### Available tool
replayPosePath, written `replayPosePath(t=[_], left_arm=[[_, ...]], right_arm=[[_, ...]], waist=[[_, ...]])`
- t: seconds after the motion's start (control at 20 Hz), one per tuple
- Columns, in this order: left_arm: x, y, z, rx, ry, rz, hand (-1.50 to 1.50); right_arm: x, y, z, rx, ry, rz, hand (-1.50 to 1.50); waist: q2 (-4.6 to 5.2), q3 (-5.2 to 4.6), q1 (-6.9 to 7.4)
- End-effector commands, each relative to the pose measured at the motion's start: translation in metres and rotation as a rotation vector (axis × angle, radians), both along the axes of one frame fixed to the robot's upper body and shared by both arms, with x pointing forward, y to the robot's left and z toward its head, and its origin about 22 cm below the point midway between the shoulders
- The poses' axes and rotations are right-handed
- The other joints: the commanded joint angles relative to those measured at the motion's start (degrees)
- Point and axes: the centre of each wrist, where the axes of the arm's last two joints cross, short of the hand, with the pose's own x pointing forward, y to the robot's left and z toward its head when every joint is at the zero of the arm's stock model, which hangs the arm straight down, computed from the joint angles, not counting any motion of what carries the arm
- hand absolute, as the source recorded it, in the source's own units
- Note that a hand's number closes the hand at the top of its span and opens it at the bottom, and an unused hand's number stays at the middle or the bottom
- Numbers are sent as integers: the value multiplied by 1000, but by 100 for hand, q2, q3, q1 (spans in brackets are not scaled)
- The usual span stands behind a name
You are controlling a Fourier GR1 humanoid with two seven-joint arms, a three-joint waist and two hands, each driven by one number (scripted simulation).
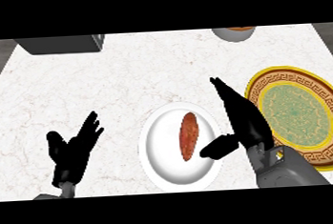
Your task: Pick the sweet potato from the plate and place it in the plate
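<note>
1. Lying lengthwise at the middle of the white plate (158, 169): sweet potato (189, 136), reddish-brown, long axis running 12 to 6 o'clock, untouched by either hand.
2. Sitting at about 6 o'clock on the counter (126, 82), near its front edge: the white plate.
3. Hanging at 3 o'clock of the white plate, over its right rim: right hand (242, 117), released, fingers straight and pointing toward 11 o'clock, grasping nothing.
4. Sticking out toward 8 o'clock from that hand: thumb (218, 147), tip over the plate just right of the potato's lower end; contact with the potato not discernible.
5. Lying at 3 o'clock of the counter, just right of the right hand: patterned plate (324, 96), gold rim, green centre, partly covered along its left and lower edge by the hand and grey forearm.
6. Resting at 9 o'clock of the white plate, well apart from it: left hand (72, 152), released, fingers spread and pointing toward 1 o'clock, holding nothing.
7. Showing at 11 o'clock, on the far edge: dark box (60, 44).
8. Showing at 1 o'clock, cut by the far edge: grey round vessel (233, 34); contents not discernible.
</note>
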Motion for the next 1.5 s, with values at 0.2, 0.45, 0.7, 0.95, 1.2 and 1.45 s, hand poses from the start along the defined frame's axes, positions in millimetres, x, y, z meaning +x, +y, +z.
replayPosePath(t=[0.2, 0.45, 0.7, 0.95, 1.2, 1.45], left_arm=[[7, -5, -3, -13, 8, -5, 0], [13, -7, 11, 4, 14, 3, 0], [-6, -6, -8, -6, 28, -7, 0], [2, -4, -7, -10, 17, -1, 0], [13, 2, 3, -6, 20, 3, 0], [-12, -11, -8, 2, 31, -13, 0]], right_arm=[[3, 48, -7, 6, 127, 35, -150], [-7, 55, -19, 2, 100, 48, -150], [-1, 51, -32, -111, 128, -10, -150], [9, 39, -60, -150, 118, -18, -150], [10, 45, -66, -126, 153, 1, -150], [31, 46, -74, -134, 203, 15, -150]], waist=[[15, -11, -9], [12, -9, -16], [13, -11, -17], [18, -10, -13], [14, -9, -21], [15, -9, 1]])
